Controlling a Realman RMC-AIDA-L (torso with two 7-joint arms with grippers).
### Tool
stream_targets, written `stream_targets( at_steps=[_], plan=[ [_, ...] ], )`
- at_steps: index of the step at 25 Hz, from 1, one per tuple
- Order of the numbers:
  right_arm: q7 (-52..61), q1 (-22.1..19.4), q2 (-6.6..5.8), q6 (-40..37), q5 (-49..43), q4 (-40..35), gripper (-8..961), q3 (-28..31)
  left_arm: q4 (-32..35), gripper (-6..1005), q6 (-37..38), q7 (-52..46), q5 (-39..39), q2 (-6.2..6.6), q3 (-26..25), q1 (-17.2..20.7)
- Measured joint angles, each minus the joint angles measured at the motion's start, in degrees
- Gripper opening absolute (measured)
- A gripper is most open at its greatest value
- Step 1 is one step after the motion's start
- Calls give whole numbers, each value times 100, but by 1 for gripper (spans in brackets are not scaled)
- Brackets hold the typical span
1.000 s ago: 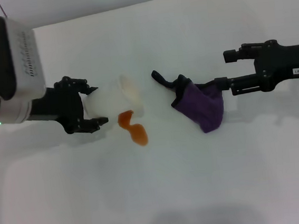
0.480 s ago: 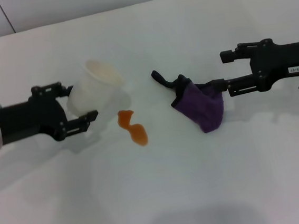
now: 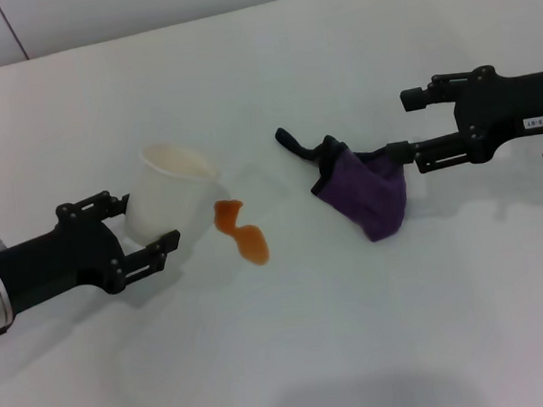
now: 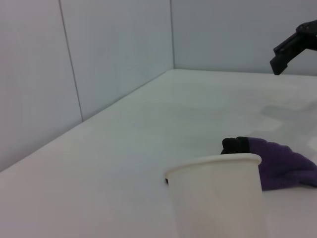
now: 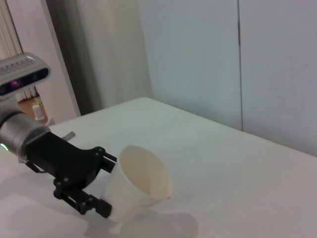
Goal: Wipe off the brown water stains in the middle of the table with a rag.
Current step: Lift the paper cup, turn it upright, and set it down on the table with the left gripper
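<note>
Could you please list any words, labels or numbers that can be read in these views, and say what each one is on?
Small white label on the right arm, behind the right gripper: it carries dark characters, but they are too small to read.
White paper cup in the left gripper: no print visible.
Rag and table: no text.

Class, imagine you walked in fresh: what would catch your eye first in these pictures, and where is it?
Probably the orange-brown water stains in the middle of the white table, and the purple rag just right of it, lying near the open right gripper. On the left, the left gripper holds a tilted white paper cup beside the puddle.
</note>
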Motion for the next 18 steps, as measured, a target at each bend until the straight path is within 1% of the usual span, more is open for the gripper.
stream_targets(
  at_steps=[3, 11, 14, 18],
  plan=[
    [-5, 24, 0, 28, -94, 0, 839, 7, -87, 682, 0, 51, -51, 1, 0, 18],
    [-153, 53, 52, 77, -218, 39, 839, -53, -765, 682, -17, 827, -345, -3, 0, -2],
    [-159, 53, 53, 109, -219, 44, 839, -117, -826, 682, -39, 911, -364, -4, 0, 1],
    [-163, 48, 49, 114, -219, 50, 839, -130, -868, 681, -51, 1091, -378, -7, 6, 101]
  ],
)
